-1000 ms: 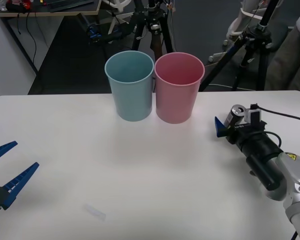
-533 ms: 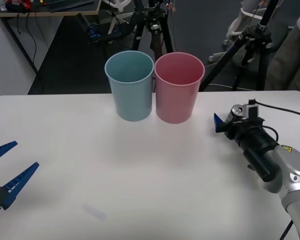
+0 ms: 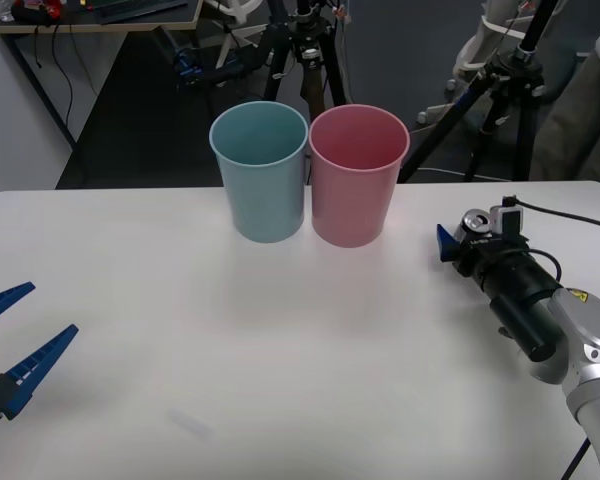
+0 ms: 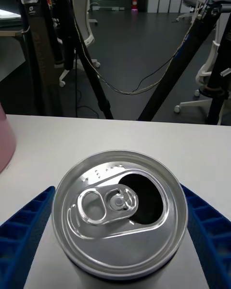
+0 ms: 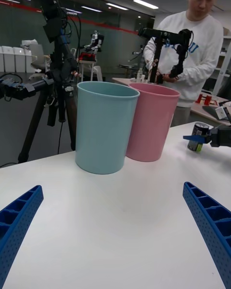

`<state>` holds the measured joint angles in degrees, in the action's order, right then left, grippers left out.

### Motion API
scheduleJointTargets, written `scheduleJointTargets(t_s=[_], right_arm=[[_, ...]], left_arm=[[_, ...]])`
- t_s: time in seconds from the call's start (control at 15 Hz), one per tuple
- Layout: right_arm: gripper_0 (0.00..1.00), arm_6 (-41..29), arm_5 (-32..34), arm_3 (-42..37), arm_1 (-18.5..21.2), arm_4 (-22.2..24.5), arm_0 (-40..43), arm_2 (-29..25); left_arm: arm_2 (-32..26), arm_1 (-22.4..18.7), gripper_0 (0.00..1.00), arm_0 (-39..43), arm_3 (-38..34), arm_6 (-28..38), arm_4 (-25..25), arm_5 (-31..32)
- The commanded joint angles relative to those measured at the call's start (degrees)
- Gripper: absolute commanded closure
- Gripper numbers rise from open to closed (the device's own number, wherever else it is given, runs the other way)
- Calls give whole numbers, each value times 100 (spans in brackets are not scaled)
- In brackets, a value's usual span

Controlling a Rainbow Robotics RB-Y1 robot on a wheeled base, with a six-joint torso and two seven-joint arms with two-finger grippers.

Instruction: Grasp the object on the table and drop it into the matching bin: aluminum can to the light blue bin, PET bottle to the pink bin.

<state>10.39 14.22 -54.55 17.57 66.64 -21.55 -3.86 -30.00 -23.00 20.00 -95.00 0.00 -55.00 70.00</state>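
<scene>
The aluminum can point(image 3: 473, 222), dark grey with a silver opened lid point(image 4: 119, 207), stands upright on the white table point(image 3: 280, 330) at the right, a little right of the pink bin point(image 3: 357, 175). My right gripper point(image 3: 471, 233) is open and reaches around the can. One blue finger point(image 4: 24, 236) lies on each side, close against its wall. The right wrist view shows the can point(image 5: 198, 137) between those fingers. The light blue bin point(image 3: 261, 170) stands touching the pink bin's left side. My left gripper point(image 3: 48, 312) hangs open at the table's left edge, far from the can.
Both bins stand at the table's far edge, in the middle. Black tripods point(image 3: 500, 90) and a person point(image 5: 195, 53) are on the floor beyond the table. A faint smudge point(image 3: 190, 425) marks the near left tabletop.
My right gripper has slid forward so its fingers reach further along the can's sides. The can has stayed about where it stood. The left arm has not moved.
</scene>
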Motion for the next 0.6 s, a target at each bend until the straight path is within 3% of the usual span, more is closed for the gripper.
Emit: scheduleJointTargets(t_s=[0.07, 0.6], right_arm=[[100, -11, -7, 6, 1, -2, 2, -1], [100, 15, 107, -12, 44, -63, 28, -19]], left_arm=[[0, 0, 0, 0, 0, 0, 0, 0], [0, 0, 0, 0, 0, 0, 0, 0]])
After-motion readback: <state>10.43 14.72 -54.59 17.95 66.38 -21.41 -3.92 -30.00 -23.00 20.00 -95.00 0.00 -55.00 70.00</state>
